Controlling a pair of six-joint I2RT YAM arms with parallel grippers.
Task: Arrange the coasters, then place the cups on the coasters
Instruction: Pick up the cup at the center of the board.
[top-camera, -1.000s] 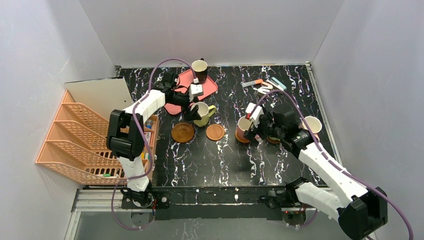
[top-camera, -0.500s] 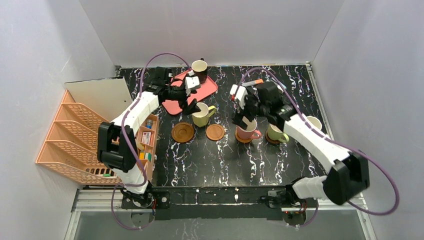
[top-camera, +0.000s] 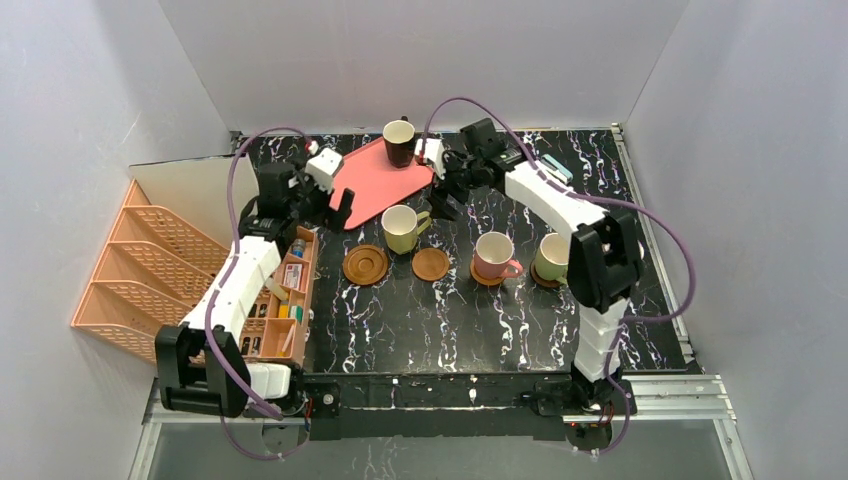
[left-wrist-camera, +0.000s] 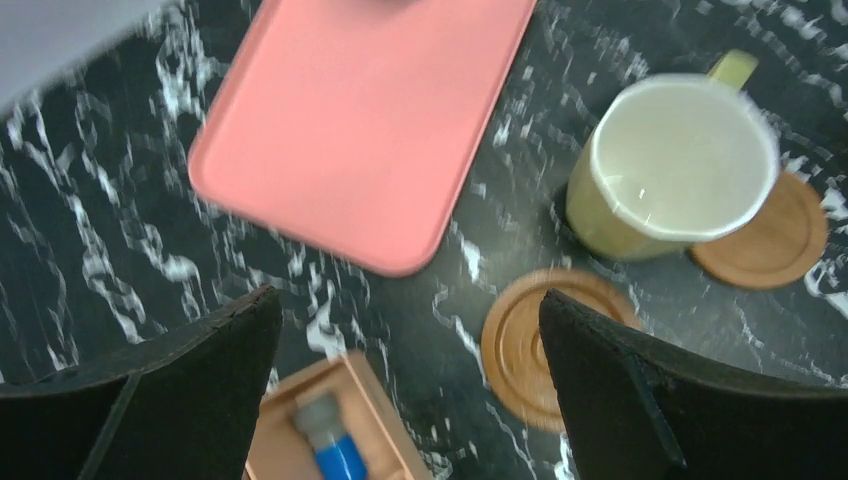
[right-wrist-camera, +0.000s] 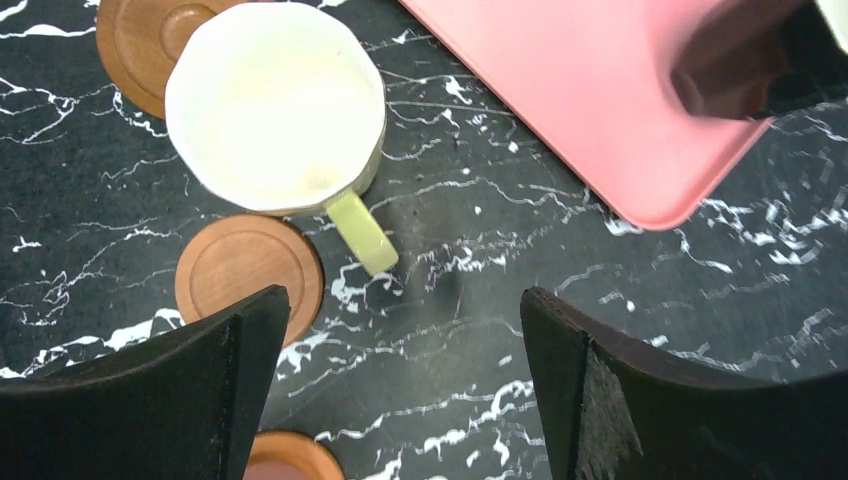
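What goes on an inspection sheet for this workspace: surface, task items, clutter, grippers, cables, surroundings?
Surface: black marbled table, no spills seen.
Job's things: coasters: two empty, two under pink mug and green mug; yellow-green mug on bare table; dark brown mug on pink tray.
Clutter: orange file rack, wooden box of small items, at left.
Grippers: left gripper and right gripper open, empty.
Cables: purple cables loop off each arm.
Surroundings: plain white walls.

pink tray (top-camera: 375, 182), yellow-green cup (top-camera: 401, 230), brown ringed coaster (top-camera: 366, 265), black table (top-camera: 440, 320) veined with white.
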